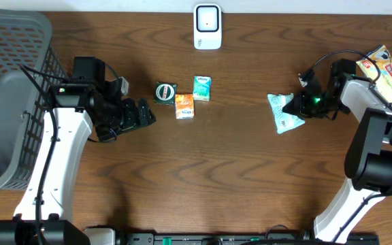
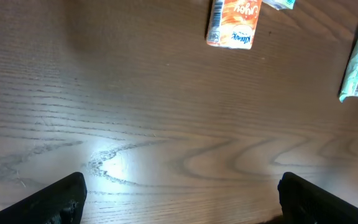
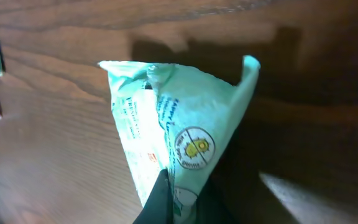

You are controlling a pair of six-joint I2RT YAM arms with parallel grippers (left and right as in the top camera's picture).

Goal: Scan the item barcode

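Grey mesh basket [image 1: 15,30] sits left of the white scanner [image 1: 207,26]; right gripper [image 1: 297,105] pinches a pale-green packet [image 1: 283,117], left gripper [image 1: 145,113] gapes wide.

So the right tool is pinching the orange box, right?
No, not the orange box. The right tool is pinching the pale green packet. The orange box lies in the middle of the table, with nothing holding it. The right wrist view shows the packet in the grip.
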